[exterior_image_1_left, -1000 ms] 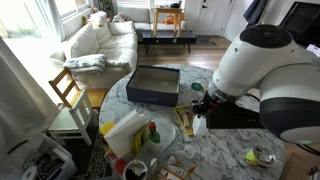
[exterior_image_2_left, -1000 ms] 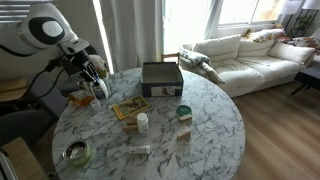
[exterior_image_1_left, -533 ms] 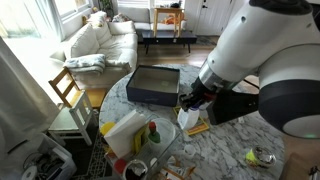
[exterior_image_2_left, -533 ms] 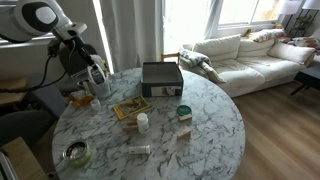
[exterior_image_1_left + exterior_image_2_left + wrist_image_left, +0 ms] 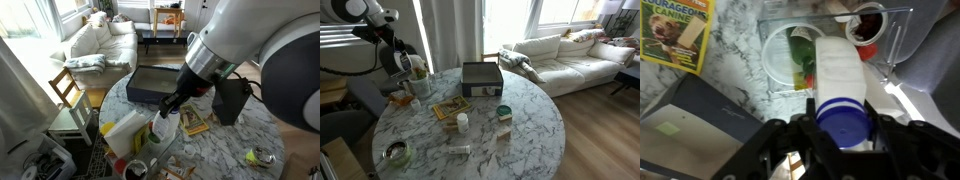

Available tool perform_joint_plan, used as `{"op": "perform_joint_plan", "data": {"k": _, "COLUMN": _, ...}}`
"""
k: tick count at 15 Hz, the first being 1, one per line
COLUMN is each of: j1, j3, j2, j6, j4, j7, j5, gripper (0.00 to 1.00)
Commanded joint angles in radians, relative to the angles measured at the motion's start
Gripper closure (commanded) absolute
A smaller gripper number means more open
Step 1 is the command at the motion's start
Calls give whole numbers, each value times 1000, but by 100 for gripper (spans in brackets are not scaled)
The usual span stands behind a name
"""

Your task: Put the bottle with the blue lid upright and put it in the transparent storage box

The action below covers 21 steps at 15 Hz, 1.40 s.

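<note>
Found jaws closed on the bottle with the blue lid point(image 5: 840, 85), held over the transparent storage box point(image 5: 895, 45). Judged risks: landing on the green bottle point(image 5: 800, 55) inside the box and toppling; tipping if released high. Noted box contents in wrist view and an exterior view. Gauged height above tabletop point(image 5: 530, 125) only in an exterior view.

In the wrist view the bottle point(image 5: 840, 75) covers part of the clear box point(image 5: 902, 40); the magazine point(image 5: 675, 35) runs off the left edge; in an exterior view the arm point(image 5: 255, 50) hides much of the tabletop point(image 5: 225, 150); the claw point(image 5: 400, 51) is too small to read.
</note>
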Motion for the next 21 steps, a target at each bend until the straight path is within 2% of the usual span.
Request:
{"op": "perform_joint_plan", "data": {"k": 1, "j1": 50, "j3": 16, "j2": 60, "j6": 26, "j4": 46, "j7": -214, "j5": 134, "gripper": 81}}
{"op": "perform_joint_plan", "data": {"k": 4, "j1": 82, "j3": 42, "j2": 113, "j6": 12, "j4": 73, "j7": -369, "j5": 193, "gripper": 81}}
{"op": "perform_joint_plan", "data": {"k": 8, "j1": 73, "j3": 68, "j2": 174, "j6": 17, "j4": 97, "j7": -412, "j5": 84, "gripper": 81}}
{"op": "perform_joint_plan", "data": {"k": 14, "j1": 71, "j3": 62, "j2": 225, "j6": 82, "j4": 110, "j7": -341, "j5": -156, "gripper": 81}}
{"op": "perform_joint_plan", "data": {"k": 17, "j1": 77, "j3": 56, "j2": 246, "j6": 125, "j4": 116, "j7": -261, "j5": -245, "gripper": 81}}
{"op": "perform_joint_plan", "data": {"k": 21, "j1": 84, "j3": 41, "j2": 274, "j6": 117, "j4": 119, "j7": -132, "j5": -364, "gripper": 81}}
